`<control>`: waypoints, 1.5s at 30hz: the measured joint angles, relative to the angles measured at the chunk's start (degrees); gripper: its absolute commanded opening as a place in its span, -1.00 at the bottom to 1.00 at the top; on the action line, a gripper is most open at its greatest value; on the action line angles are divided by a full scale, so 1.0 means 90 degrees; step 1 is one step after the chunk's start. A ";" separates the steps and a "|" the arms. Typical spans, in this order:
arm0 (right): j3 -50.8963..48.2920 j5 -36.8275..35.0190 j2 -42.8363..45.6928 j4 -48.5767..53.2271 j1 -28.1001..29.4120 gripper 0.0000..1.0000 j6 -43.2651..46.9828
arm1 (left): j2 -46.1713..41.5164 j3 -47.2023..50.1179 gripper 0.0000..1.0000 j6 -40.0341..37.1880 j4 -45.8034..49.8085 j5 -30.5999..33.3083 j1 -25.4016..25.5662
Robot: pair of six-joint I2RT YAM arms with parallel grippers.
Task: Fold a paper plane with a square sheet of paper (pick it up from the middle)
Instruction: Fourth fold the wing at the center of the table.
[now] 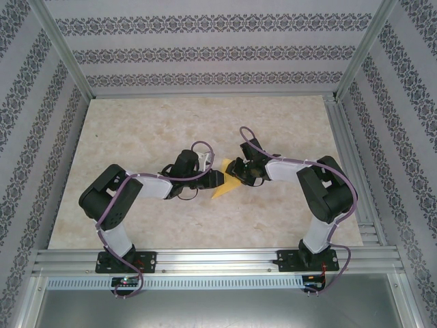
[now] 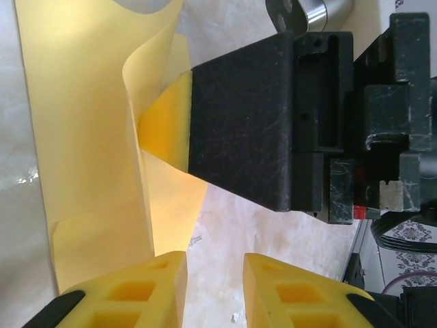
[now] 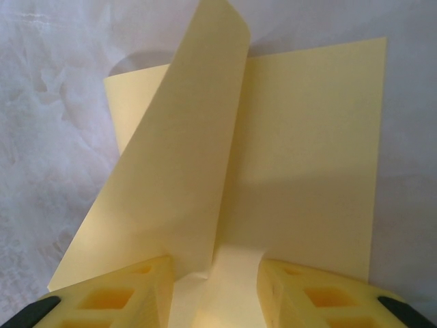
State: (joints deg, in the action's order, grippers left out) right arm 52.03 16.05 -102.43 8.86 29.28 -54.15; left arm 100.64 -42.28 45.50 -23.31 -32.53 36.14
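Square sheet of thin yellow paper, partly folded, lying at the middle of the pale marbled bench between two claws.
The left claw is seen part open, with bare bench showing in its gap and nothing gripped; the sheet lies just beside one finger. The right claw is held part open over the sheet's edge, and a raised, curled flap leans against one yellow finger.

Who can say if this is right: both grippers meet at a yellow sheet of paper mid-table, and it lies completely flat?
Not flat: the right wrist view shows one flap of the sheet of paper lifted and curling up in front of the right gripper. Otherwise correct: it is yellow, and the left gripper meets it too, near the middle of the table.
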 measured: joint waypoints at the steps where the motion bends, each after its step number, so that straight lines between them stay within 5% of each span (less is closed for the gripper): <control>1: 0.0000 0.0000 0.0000 0.0005 0.0000 -0.16 -0.0002 | 0.0000 -0.0022 -0.42 -0.0002 0.0063 0.0000 0.0002; 19: -0.0056 -0.0034 0.0044 -0.0100 0.0029 -0.12 -0.0017 | 0.0170 -0.0228 -0.64 -0.0119 0.0930 0.0639 0.0005; 29: -0.0051 -0.0117 0.0029 0.0012 0.0027 -0.33 -0.0017 | 0.0393 -0.0342 -0.73 -0.0124 0.1042 0.0702 0.0005; 45: 0.0041 -0.0153 -0.0024 0.0185 0.0027 -0.39 -0.0017 | 0.0512 -0.0461 -0.75 -0.0168 0.1222 0.0699 0.0005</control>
State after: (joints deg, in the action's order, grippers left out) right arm 52.40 14.68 -102.65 10.52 29.52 -54.30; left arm 105.25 -46.44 43.99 -12.32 -26.24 36.18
